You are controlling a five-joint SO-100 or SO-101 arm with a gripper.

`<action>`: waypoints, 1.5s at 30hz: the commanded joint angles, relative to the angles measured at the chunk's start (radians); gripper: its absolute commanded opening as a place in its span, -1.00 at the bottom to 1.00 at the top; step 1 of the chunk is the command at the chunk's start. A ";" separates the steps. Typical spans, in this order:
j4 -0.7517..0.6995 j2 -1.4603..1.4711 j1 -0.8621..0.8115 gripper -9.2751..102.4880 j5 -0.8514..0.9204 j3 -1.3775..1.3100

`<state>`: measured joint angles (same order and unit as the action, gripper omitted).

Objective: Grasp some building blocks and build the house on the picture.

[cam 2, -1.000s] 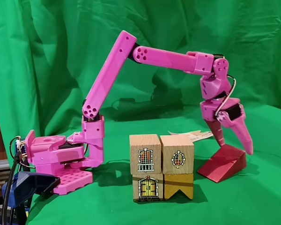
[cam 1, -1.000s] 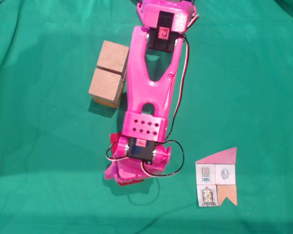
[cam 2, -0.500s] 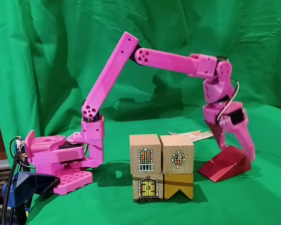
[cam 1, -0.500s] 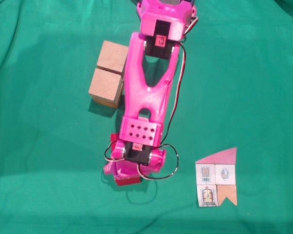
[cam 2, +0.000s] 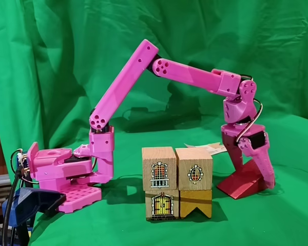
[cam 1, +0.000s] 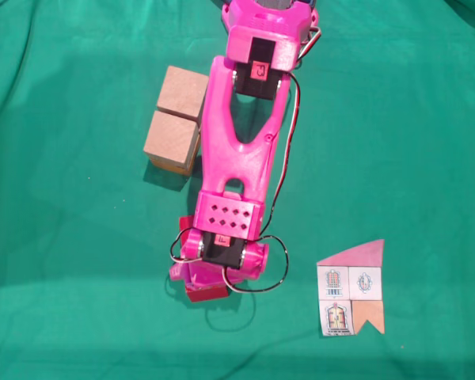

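Up front in a fixed view we see 4 wooden blocks (cam 2: 177, 182) stacked 2 by 2 on the green cloth (cam 2: 118, 225). Just behind, the dark red block (cam 2: 243, 182) lies on the cloth, the pink gripper (cam 2: 254, 180) straddling it, fingers down either side. Farther back lies the picture (cam 1: 352, 286).

We see a counter draped in green cloth (cam 1: 427, 119), creased in places; in a fixed view the cloth (cam 2: 51, 46) also rises behind as a backdrop. Directly on it rest:

- a stack of tan wooden blocks (cam 1: 175, 119), with printed window, door and orange notched faces toward a fixed view (cam 2: 177, 182);
- a dark red wedge-shaped block (cam 2: 241, 183), right of the stack in that view, partly visible from above (cam 1: 206, 291);
- a flat house card (cam 1: 351, 289);
- the pink arm base (cam 2: 59, 177).
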<state>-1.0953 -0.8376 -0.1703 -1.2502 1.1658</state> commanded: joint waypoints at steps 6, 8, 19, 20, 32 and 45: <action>-0.005 -0.009 -0.005 -0.43 0.011 -0.035; -0.005 -0.009 -0.006 -0.51 0.011 -0.035; -0.005 -0.031 -0.005 -0.55 0.011 -0.029; -0.006 -0.032 -0.005 -0.55 0.011 -0.028; -0.156 -0.198 0.006 -0.55 0.008 -0.035; -0.179 -0.344 -0.002 -0.55 0.006 -0.035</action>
<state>-1.2717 -1.0968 -0.1672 -1.2487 1.1551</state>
